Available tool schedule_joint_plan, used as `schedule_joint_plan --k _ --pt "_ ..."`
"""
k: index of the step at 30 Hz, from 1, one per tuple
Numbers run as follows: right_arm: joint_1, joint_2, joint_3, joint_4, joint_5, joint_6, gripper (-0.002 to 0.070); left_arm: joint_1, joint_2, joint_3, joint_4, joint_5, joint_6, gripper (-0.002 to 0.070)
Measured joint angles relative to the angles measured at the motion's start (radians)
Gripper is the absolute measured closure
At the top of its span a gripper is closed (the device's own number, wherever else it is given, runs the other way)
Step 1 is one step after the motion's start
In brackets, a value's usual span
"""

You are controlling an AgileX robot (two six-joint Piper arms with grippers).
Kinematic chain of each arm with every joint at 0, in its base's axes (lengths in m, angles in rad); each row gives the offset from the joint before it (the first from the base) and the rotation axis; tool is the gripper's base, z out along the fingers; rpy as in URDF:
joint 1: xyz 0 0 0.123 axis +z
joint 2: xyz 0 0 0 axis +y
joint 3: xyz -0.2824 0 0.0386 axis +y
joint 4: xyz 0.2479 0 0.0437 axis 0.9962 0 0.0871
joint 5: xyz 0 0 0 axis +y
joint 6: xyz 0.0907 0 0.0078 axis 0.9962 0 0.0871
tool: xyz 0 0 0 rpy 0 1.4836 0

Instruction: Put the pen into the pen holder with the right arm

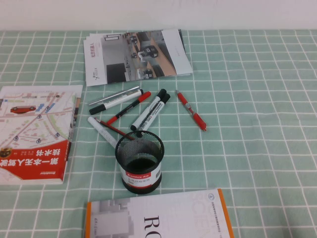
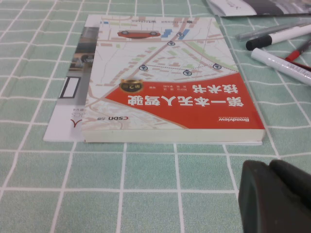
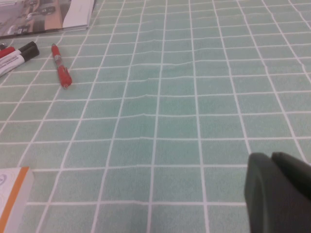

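Observation:
The pen [image 1: 190,110] is slim and red with a clear middle, and it lies alone on the green checked cloth to the right of the marker pile; the right wrist view has the pen [image 3: 60,72] far off across the cloth. The pen holder [image 1: 139,161], a black mesh cup with a white label, stands upright in front of the markers. Neither arm appears in the high view. My right gripper [image 3: 272,156] is shut on nothing, low over bare cloth well away from the pen. My left gripper [image 2: 270,164] is shut too, near the red-and-white book.
Several markers [image 1: 148,111] lie in a loose pile behind the holder. A red-and-white book [image 1: 34,131] sits at the left, brochures [image 1: 136,54] at the back, and an orange-edged book [image 1: 158,215] at the front edge.

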Motion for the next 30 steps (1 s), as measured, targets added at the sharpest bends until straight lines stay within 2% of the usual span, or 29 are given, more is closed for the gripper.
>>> schedule_joint_plan --k 30 --pt "0.0 0.0 0.0 0.04 -0.02 0.0 0.0695 0.0 0.0 0.0 0.0 0.0 0.0 0.0679"
